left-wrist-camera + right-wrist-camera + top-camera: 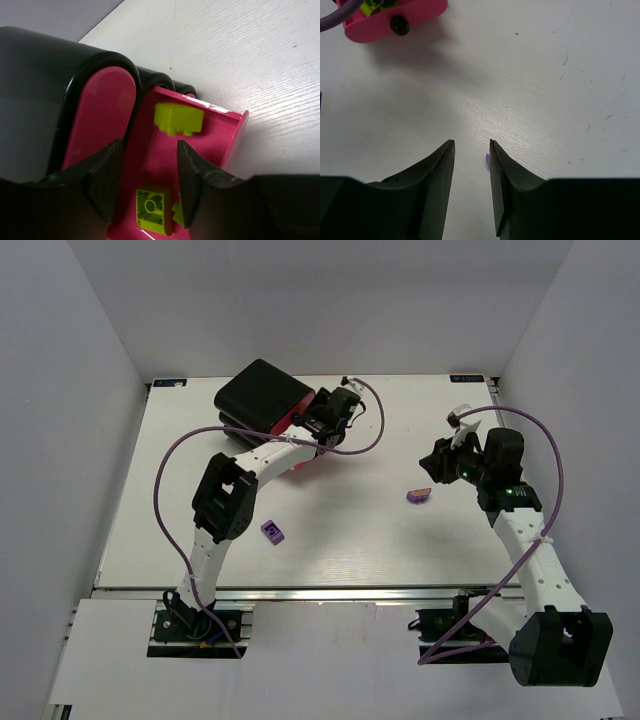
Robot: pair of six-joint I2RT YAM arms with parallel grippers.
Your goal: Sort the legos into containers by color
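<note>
The black casing (pixel 262 395) stands at the back left, with a pink drawer (pixel 300 462) pulled out toward the table's middle. In the left wrist view this open drawer (pixel 235 135) holds yellow-green bricks: one at its far end (pixel 179 119), one lying upside down (pixel 153 210) between my fingers. My left gripper (pixel 149 145) hovers open and empty above the drawer; it also shows in the top view (pixel 312 426). Two purple bricks lie on the table: one near the left arm (pixel 272 530), one (pixel 419 494) just below my right gripper (pixel 436 464). The right gripper (pixel 471 142) is open and empty; a purple sliver (pixel 487 159) shows beside its right finger.
A closed pink drawer front (pixel 107 115) sits above the open one in the casing. The open drawer's front with its dark knob (pixel 400 25) shows at the top left of the right wrist view. A purple cable (pixel 360 435) loops over the table by the left gripper.
</note>
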